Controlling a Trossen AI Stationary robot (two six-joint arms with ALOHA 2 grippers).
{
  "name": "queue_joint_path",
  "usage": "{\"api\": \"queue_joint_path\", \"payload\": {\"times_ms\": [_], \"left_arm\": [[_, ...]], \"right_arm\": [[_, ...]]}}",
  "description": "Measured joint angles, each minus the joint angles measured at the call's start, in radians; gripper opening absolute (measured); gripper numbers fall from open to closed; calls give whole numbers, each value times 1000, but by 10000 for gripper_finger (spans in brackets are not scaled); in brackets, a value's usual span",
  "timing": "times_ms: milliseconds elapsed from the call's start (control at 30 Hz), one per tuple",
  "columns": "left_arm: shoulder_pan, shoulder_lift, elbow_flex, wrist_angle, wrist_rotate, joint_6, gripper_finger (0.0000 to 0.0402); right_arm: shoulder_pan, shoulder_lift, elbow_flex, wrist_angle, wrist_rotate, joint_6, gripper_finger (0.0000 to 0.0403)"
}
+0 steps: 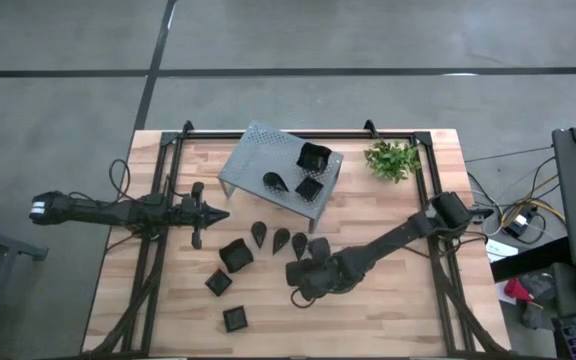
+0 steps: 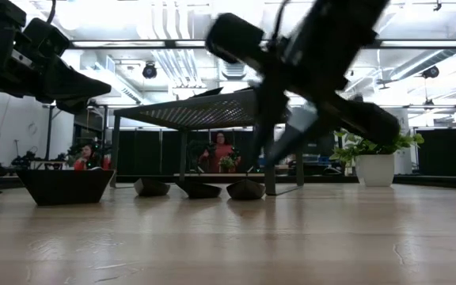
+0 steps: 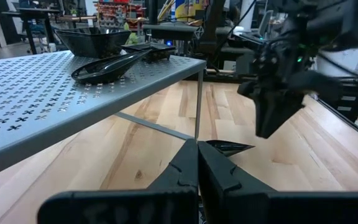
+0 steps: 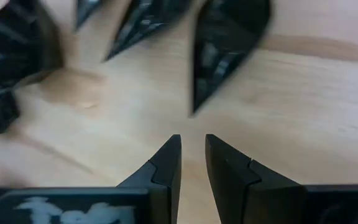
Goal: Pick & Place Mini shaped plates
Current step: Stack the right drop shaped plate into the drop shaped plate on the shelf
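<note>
Several mini shaped plates, small and black, lie on the wooden table: teardrop ones in a row and square ones nearer the front. Three more rest on the grey shelf: two square and one teardrop. My right gripper hangs low over the table just near of the teardrop row. It is open and slants down, its fingers a little short of a teardrop plate's tip and touching nothing. My left gripper waits shut at the table's left, beside the shelf.
A small green plant in a white pot stands at the far right. The shelf's thin legs stand on the table near the teardrop row. Bare wood lies near and right of my right gripper. People show in the room behind.
</note>
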Motion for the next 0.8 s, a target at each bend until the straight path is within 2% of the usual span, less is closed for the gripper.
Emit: {"api": "queue_joint_path", "payload": {"times_ms": [133, 367, 533, 800], "left_arm": [[0, 0, 0, 0, 0, 0, 0], [0, 0, 0, 0, 0, 0, 0], [0, 0, 0, 0, 0, 0, 0], [0, 0, 0, 0, 0, 0, 0]], "right_arm": [[2, -1, -56, 10, -2, 76, 63], [-29, -33, -119, 136, 0, 57, 63], [-36, -62, -168, 162, 26, 94, 63], [-53, -78, -321, 517, 77, 159, 62]]}}
